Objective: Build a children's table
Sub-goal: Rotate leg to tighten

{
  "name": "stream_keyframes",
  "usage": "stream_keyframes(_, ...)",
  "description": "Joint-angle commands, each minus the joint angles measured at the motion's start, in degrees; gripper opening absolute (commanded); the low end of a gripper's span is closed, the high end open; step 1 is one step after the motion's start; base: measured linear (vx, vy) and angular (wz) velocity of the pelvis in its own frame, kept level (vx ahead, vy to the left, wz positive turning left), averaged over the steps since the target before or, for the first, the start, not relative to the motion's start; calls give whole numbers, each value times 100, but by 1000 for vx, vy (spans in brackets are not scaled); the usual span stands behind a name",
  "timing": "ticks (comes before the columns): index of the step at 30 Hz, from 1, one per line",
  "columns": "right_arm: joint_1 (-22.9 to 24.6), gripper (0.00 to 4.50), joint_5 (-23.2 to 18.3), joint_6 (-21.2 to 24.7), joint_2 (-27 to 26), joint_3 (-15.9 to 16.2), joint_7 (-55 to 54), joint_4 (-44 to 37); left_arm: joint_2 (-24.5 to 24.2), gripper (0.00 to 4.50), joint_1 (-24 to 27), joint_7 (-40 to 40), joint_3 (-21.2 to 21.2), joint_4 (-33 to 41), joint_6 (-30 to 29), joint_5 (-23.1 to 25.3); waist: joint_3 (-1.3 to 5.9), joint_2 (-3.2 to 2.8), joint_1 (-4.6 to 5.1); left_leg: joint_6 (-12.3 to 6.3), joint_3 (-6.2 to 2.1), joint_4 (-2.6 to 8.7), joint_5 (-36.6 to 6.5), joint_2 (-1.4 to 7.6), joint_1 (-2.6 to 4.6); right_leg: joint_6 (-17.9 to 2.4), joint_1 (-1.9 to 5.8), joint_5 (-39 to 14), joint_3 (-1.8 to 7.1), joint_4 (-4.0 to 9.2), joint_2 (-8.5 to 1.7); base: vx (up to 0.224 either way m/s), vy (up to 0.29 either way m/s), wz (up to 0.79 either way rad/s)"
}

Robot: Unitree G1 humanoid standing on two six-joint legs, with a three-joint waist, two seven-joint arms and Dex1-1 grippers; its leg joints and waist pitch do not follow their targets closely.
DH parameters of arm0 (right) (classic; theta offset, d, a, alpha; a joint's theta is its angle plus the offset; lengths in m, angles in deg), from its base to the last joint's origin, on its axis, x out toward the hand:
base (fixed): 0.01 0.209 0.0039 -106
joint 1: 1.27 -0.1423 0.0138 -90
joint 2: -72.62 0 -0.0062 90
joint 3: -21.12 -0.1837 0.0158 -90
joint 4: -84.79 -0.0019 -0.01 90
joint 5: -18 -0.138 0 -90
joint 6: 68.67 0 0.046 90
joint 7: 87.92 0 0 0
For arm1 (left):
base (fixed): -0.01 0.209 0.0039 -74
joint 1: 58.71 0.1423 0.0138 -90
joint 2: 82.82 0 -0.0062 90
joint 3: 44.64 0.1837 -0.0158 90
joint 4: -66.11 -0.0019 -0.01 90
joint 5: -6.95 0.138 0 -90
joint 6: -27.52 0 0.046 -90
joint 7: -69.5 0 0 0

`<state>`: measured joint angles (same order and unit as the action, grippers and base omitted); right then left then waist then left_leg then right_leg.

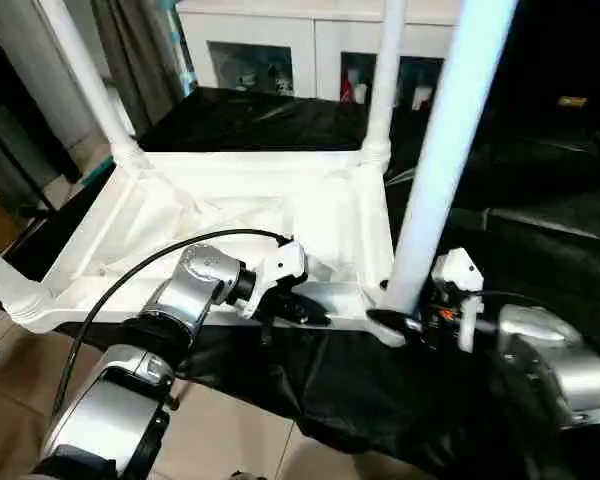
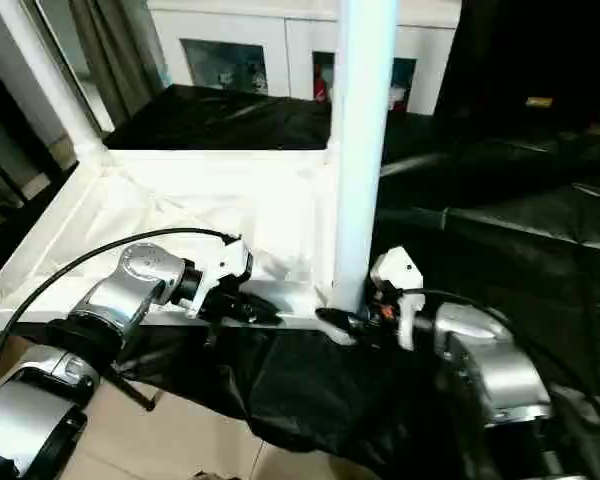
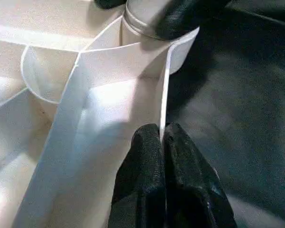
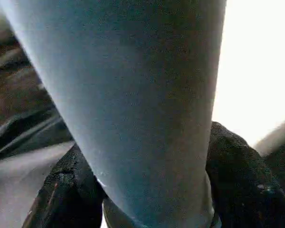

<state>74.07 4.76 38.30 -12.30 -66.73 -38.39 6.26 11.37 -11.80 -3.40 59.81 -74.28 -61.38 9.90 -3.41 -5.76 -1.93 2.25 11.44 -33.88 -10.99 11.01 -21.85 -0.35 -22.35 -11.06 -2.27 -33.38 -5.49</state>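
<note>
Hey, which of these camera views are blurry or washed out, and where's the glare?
Right wrist view: the leg sits so close it is soft and bluish, with a blown-out white patch behind it. Left wrist view: bright glare on the tabletop ribs, left hand fingers fairly sharp. Head views: the near leg is pale and slightly smeared, the black cloth shows dull sheen.

Left gripper (image 1: 298, 305), lower centre of frame, fingers (image 3: 147, 156) pinched together; right gripper (image 1: 400, 318), lower right, fingers (image 4: 237, 175) spread. Silver forearms enter from bottom corners.
</note>
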Motion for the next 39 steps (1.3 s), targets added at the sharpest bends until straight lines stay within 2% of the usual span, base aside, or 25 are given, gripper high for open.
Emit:
stream_keyframes(1, -37, 254, 245, 239, -523, 114, -1054, 517, 457, 0, -174, 793, -88, -163, -104, -21, 269, 78, 40, -170, -104, 484, -1609, 192, 146, -1408, 187, -1569, 109, 422, -267, -52, 4, -2)
stream_keyframes(2, -67, 253, 258, 256, -639, 56, -1268, 585, 510, 0, -203, 938, -110, -209, -112, -12, 242, 71, 95, -46, -116, 512, -1821, 176, 147, -1260, 171, -1976, 111, 458, -265, -52, 4, -2)
stream_keyframes(3, -111, 252, 279, 264, -801, -23, -1570, 677, 582, 0, -239, 1138, -135, -266, -117, 4, 225, 88, 127, 45, -140, 530, -2043, 161, 176, -1090, 162, -2451, 96, 507, -272, -52, 9, -4)
stream_keyframes(5, -221, 252, 330, 242, -1118, -173, -2170, 873, 760, 0, -306, 1499, -186, -353, -172, 10, 220, 95, 174, 87, -160, 545, -2211, 149, 206, -932, 144, -2749, 106, 568, -274, 0, 0, 0)
stream_keyframes(6, -294, 252, 308, 241, -1286, -264, -2448, 980, 849, 0, -334, 1646, -201, -383, -203, 6, 209, 109, 195, 86, -159, 549, -2237, 148, 199, -904, 134, -2787, 111, 581, -271, 0, 0, 0)
stream_keyframes(7, -375, 252, 285, 237, -1433, -326, -2659, 1085, 937, 0, -361, 1787, -216, -413, -233, 3, 214, 94, 215, 92, -163, 546, -2309, 141, 222, -864, 105, -2889, 113, 599, -272, 0, 0, 0)
stream_keyframes(8, -455, 252, 296, 195, -1563, -360, -2830, 1179, 1017, 0, -388, 1921, -237, -449, -254, 5, 209, 66, 231, 87, -176, 553, -2310, 140, 205, -835, 105, -2911, 109, 600, -278, 0, 0, 0)
stream_keyframes(9, -575, 252, 327, 137, -1715, -381, -3014, 1319, 1110, 0, -419, 2074, -256, -493, -259, 16, 205, 77, 236, 78, -178, 562, -2356, 137, 206, -770, 100, -2955, 102, 624, -266, 0, 0, 0)
stream_keyframes(12, -819, 252, 434, -53, -1986, -357, -3194, 1613, 1282, 0, -462, 2268, -269, -594, -215, 67, 196, 61, 283, 90, -193, 568, -2495, 120, 200, -706, 80, -3081, 86, 640, -266, 0, 0, 0)
stream_keyframes(13, -873, 287, 430, -140, -2043, -309, -3085, 1657, 1335, 0, -460, 2265, -268, -604, -213, 58, 192, 49, 283, 88, -198, 573, -2535, 123, 207, -692, 75, -3091, 84, 647, -267, 0, 0, 0)
stream_keyframes(14, -890, 308, 428, -174, -2058, -284, -3031, 1658, 1354, 0, -456, 2262, -262, -603, -210, 55, 192, 70, 298, 64, -196, 573, -2560, 121, 202, -685, 76, -3066, 89, 653, -263, 0, 0, 0)
stream_keyframes(16, -920, 324, 381, -255, -2078, -238, -2850, 1606, 1373, 0, -437, 2215, -243, -594, -200, 53, 195, 76, 298, -3, -186, 578, -2509, 119, 196, -696, 75, -2989, 101, 651, -261, 0, 0, 0)
stream_keyframes(19, -868, 367, 343, -303, -1890, -135, -2427, 1368, 1244, 0, -401, 1933, -188, -570, -160, 66, 226, 83, 298, -127, -179, 591, -2217, 120, 161, -780, 119, -2634, 102, 623, -266, 0, 0, 0)
stream_keyframes(20, -855, 367, 335, -302, -1838, -105, -2326, 1326, 1207, 0, -397, 1862, -172, -569, -148, 70, 226, 101, 300, -199, -169, 592, -2116, 123, 143, -838, 133, -2464, 104, 615, -266, 0, 0, 0)
stream_keyframes(23, -701, 367, 393, -355, -1346, 224, -1384, 1059, 974, 0, -343, 1227, -98, -484, 9, 48, 241, 96, 291, -367, -164, 580, -1862, 137, 97, -981, 189, -2046, 104, 570, -284, 0, 0, 0)
stream_keyframes(26, -623, 367, 479, -401, -1073, 395, -1016, 960, 840, 0, -302, 889, -61, -409, 78, 20, 280, 83, 302, -542, -149, 533, -1375, 138, 50, -1215, 240, -1258, 94, 482, -292, 37, -2, -1)
stream_keyframes(28, -581, 367, 449, -386, -950, 440, -804, 882, 771, 0, -286, 738, -51, -378, 128, 0, 302, 96, 272, -676, -126, 491, -1165, 136, 66, -1331, 250, -941, 84, 452, -284, 62, -9, 1)
stream_keyframes(29, -497, 367, 335, -297, -619, 509, -258, 665, 532, 0, -257, 246, -1, -301, 209, -31, 308, 94, 247, -769, -121, 473, -1029, 148, 67, -1419, 258, -738, 82, 424, -289, 63, -10, 3)
stream_keyframes(30, -468, 367, 298, -259, -487, 533, -50, 584, 430, 0, -249, 53, 25, -276, 241, -31, 336, 78, 211, -888, -123, 442, -773, 157, 45, -1502, 293, -322, 68, 354, -274, 64, -8, 1)
stream_keyframes(32, -442, 367, 278, -218, -340, 549, 181, 507, 313, 0, -255, -130, 47, -272, 256, -16, 365, 64, 194, -1069, -116, 386, -415, 158, 51, -1649, 278, 365, 55, 277, -267, 61, -8, -1)
stream_keyframes(34, -407, 367, 210, -155, -132, 573, 528, 389, 159, 0, -273, -400, 58, -291, 290, 10, 424, 56, 140, -1258, -113, 313, -28, 156, 62, -1751, 274, 1039, 57, 190, -270, 0, 0, 0)
stream_keyframes(35, -382, 367, 143, -112, 41, 590, 776, 292, 26, 0, -267, -659, 87, -281, 294, 11, 463, 53, 116, -1425, -130, 263, 352, 149, 34, -1785, 285, 1554, 50, 113, -266, 0, 0, 0)
stream_keyframes(36, -365, 367, 90, -83, 215, 605, 1008, 210, -95, 0, -259, -902, 116, -271, 300, 16, 455, 40, 91, -1569, -134, 233, 593, 157, 30, -1810, 253, 1833, 37, 81, -255, 0, 0, 0)
stream_keyframes(37, -364, 367, 81, -86, 307, 605, 1108, 185, -134, 0, -257, -974, 124, -261, 298, 18, 441, 29, 83, -1617, -134, 219, 613, 172, 29, -1820, 236, 1777, 21, 74, -256, 0, 0, 0)
stream_keyframes(39, -366, 367, 83, -90, 405, 598, 1212, 159, -176, 0, -250, -1048, 126, -245, 293, 11, 431, 20, 54, -1563, -128, 226, 387, 194, 49, -1837, 218, 1421, 19, 99, -268, 0, 0, 0)
